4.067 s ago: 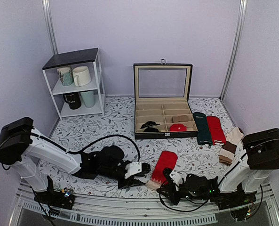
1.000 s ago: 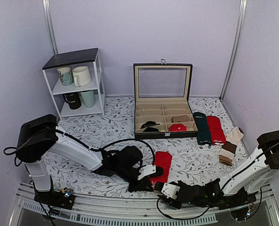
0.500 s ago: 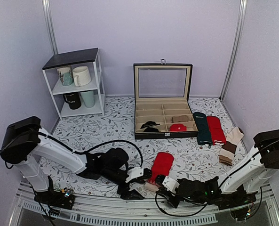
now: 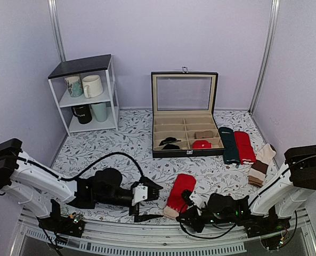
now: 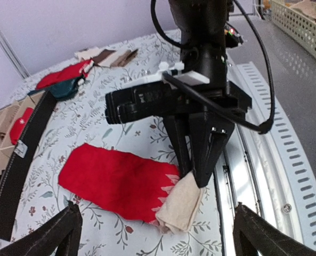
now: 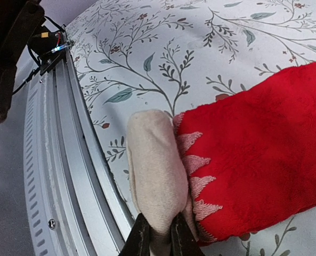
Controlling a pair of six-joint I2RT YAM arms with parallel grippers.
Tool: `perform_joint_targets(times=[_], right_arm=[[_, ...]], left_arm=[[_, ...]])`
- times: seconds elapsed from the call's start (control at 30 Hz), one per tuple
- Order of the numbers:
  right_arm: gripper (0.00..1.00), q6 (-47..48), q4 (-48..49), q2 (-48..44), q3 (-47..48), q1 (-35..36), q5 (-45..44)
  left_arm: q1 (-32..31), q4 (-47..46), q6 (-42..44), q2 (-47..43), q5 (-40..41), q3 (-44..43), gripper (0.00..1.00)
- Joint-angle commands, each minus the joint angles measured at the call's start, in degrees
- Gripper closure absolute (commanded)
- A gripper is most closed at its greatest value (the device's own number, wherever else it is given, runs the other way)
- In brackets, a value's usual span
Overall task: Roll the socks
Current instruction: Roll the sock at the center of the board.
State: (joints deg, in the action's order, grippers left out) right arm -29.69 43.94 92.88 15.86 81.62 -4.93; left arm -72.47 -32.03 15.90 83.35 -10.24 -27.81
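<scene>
Our right gripper (image 6: 156, 236) pinched the beige end of the socks (image 6: 253, 154), one red bundle. Our left gripper (image 4: 147, 201) stood open beside them.

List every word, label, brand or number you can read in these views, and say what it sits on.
Nothing is readable in any view.
Black mug on the shelf: pale print, too small to read.
Red item in the display case: a white mark, blurred.
Red socks, beige end in the right pincer: no writing shows.
</scene>
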Motion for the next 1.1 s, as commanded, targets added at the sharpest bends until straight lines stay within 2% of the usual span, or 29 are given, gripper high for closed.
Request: perform_joint_targets(times=[0.0,0.07,0.13,0.2,0.27,0.37,0.5,0.57,0.77,0.97,1.07], right_arm=[[0.91,-3.75,-11.60,3.59,-0.94,0.21,6.07],[0.91,-3.38,-11.98,3.75,-0.31,-0.01,6.20],[0.90,-3.06,-12.13,3.92,0.08,-0.38,6.73],[0.90,-3.00,-12.06,4.09,0.06,-0.77,7.54],[0.90,-3.00,-11.95,4.44,-0.03,-1.08,8.45],[0.90,-3.17,-12.14,5.23,0.34,-1.83,10.22],[0.90,-3.86,-13.23,5.75,1.01,-2.44,11.40],[0.90,-4.22,-13.59,5.98,1.06,-2.75,11.69],[0.90,-4.24,-13.62,6.44,0.68,-2.98,12.78],[0.90,-4.38,-13.63,5.91,0.11,-3.68,13.80],[0.90,-4.33,-13.62,6.06,0.03,-3.84,14.15]], left_arm=[[-0.91,-18.80,0.54,-3.93,8.59,7.58,0.00],[-0.41,-25.30,-1.60,-3.21,9.82,9.98,0.00],[-0.04,-20.16,-0.47,-2.68,4.72,8.28,0.00],[-0.30,-14.86,0.61,-1.37,0.88,6.14,0.07],[-0.39,-13.21,1.86,0.43,-0.40,5.45,0.14],[-0.28,-12.78,3.63,3.89,-2.96,4.91,0.17],[-0.31,-3.83,3.95,9.10,-7.94,-0.17,0.34],[-0.64,-0.81,3.87,10.91,-8.72,-1.72,0.34],[-1.45,-2.39,4.66,12.47,-6.03,-0.52,0.33],[-1.85,-1.49,3.67,14.67,-5.86,-1.13,0.41],[-2.22,-0.69,3.44,16.25,-3.82,-2.01,0.42]])
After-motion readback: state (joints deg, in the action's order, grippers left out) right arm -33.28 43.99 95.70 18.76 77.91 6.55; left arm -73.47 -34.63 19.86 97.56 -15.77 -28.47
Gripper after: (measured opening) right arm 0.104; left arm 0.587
